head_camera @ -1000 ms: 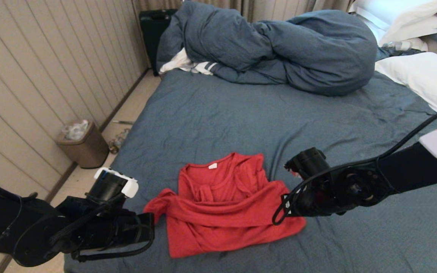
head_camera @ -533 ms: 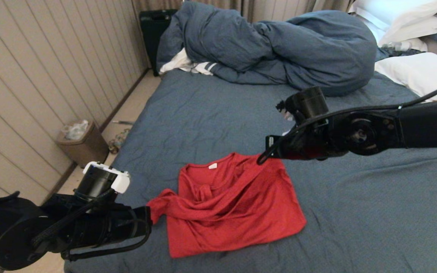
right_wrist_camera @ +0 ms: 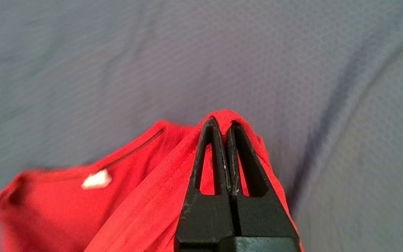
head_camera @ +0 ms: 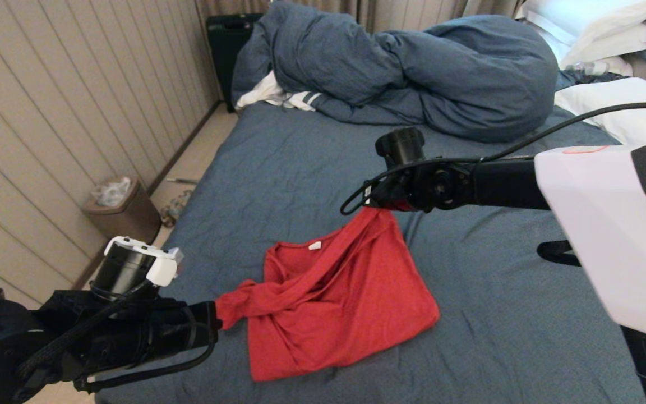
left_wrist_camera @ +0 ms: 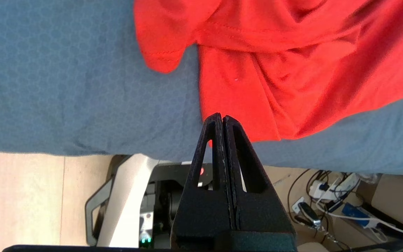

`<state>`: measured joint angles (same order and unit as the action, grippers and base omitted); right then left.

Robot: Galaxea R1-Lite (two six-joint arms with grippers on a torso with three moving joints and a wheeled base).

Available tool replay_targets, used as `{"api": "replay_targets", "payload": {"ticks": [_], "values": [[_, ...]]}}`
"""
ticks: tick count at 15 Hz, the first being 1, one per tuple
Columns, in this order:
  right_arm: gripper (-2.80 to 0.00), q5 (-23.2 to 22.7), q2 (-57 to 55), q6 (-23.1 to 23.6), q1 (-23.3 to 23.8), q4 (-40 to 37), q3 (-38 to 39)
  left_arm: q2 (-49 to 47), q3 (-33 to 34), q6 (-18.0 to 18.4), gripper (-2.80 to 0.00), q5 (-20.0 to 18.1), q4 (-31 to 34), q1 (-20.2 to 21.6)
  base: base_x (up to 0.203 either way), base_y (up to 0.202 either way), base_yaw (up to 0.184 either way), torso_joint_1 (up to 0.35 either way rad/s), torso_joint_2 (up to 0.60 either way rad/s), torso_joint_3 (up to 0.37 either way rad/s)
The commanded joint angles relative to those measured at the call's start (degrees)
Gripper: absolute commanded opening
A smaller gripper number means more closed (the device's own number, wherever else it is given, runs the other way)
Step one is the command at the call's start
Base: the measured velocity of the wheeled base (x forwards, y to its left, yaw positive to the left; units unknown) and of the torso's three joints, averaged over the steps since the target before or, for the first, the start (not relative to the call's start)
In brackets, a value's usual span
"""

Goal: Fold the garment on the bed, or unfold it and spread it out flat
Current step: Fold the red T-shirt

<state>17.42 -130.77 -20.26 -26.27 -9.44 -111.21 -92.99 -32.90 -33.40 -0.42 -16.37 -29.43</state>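
I see the red garment (head_camera: 334,303) crumpled near the front edge of the bed (head_camera: 312,168), plain side up, white neck tag showing. My right gripper (head_camera: 382,205) is pinched closed on its far corner, lifting it into a peak. My left gripper (head_camera: 213,322) is shut and empty near the twisted sleeve end.

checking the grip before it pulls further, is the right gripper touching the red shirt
Touching. In the right wrist view the right gripper is shut on a fold of the red shirt, fabric wrapping over its tips.
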Motion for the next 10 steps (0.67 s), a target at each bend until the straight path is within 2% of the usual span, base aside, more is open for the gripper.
{"api": "replay_targets", "payload": {"ticks": [1,4,10], "values": [[-2.8,0.4,-3.6,0.0,0.4,0.9,-1.0,0.6,0.8,-0.1,-2.8,0.0,-0.8,-0.1,0.0,0.0,0.0,0.0,0.0,0.0],[-2.8,0.8,-4.1,0.8,1.9,3.7,-1.0,-0.1,0.9,-0.2,-2.8,-0.1,-1.4,-0.2,0.0,0.0,0.0,0.0,0.0,0.0],[-2.8,0.9,-4.8,1.2,2.7,4.2,-0.9,-1.9,1.6,0.4,-2.8,-0.5,-2.2,-0.5,0.0,0.0,0.0,0.0,0.0,0.0]]}}
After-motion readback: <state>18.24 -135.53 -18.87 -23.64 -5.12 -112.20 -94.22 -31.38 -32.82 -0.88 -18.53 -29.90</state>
